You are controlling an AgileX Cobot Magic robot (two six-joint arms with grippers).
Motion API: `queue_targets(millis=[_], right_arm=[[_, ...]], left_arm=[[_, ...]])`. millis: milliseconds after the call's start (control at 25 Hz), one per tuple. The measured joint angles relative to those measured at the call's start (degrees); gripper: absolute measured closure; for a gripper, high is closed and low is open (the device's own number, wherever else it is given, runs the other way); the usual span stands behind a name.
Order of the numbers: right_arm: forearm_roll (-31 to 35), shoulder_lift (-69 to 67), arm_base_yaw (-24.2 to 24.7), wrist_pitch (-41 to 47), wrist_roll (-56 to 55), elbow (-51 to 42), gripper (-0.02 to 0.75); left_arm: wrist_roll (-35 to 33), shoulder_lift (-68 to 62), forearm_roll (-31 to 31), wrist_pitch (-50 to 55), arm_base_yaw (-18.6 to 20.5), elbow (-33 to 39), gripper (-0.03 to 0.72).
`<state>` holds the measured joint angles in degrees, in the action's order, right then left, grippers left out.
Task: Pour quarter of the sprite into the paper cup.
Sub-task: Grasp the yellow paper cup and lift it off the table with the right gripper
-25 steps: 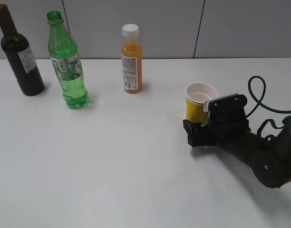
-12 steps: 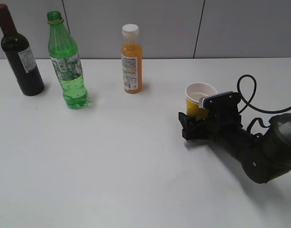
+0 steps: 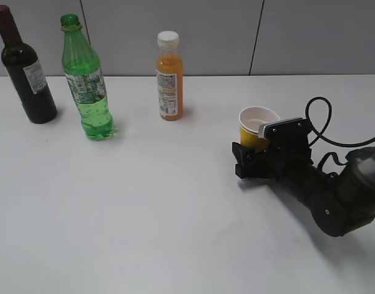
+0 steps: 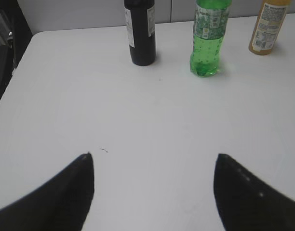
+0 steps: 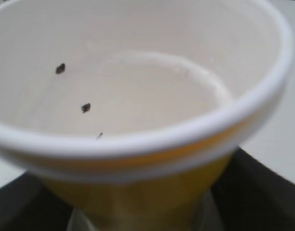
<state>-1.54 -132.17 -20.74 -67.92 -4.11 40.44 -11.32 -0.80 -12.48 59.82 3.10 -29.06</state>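
Observation:
The sprite [image 3: 86,86] stands upright at the back left of the white table, capped; it also shows in the left wrist view [image 4: 207,38]. The yellow paper cup [image 3: 253,127] stands upright at the right, and its white inside looks empty in the right wrist view [image 5: 138,91]. My right gripper [image 3: 252,158] lies low on the table with its fingers on either side of the cup's lower part and its pads against the cup wall [image 5: 138,219]. My left gripper [image 4: 154,161] is open and empty over bare table, well short of the sprite.
A dark wine bottle [image 3: 28,73] stands left of the sprite and an orange juice bottle [image 3: 170,79] with a white cap to its right. A black cable [image 3: 319,116] loops behind the right arm. The table's left edge [image 4: 22,53] shows in the left wrist view.
My right gripper has slid a little left and forward around the paper cup's base. The cup and the bottles have not moved.

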Motion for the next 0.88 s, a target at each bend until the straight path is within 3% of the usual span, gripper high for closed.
queue_targets(millis=[680, 880], right_arm=[[-2.3, -2.0, 0.2, -0.6, -0.2, 3.3, 0.160], [-2.2, -2.0, 0.2, -1.1, -0.3, 3.3, 0.230]], left_arm=[[0.0, 0.0, -0.1, 0.0, 0.0, 0.0, 0.099], [0.0, 0.0, -0.1, 0.0, 0.0, 0.0, 0.099]])
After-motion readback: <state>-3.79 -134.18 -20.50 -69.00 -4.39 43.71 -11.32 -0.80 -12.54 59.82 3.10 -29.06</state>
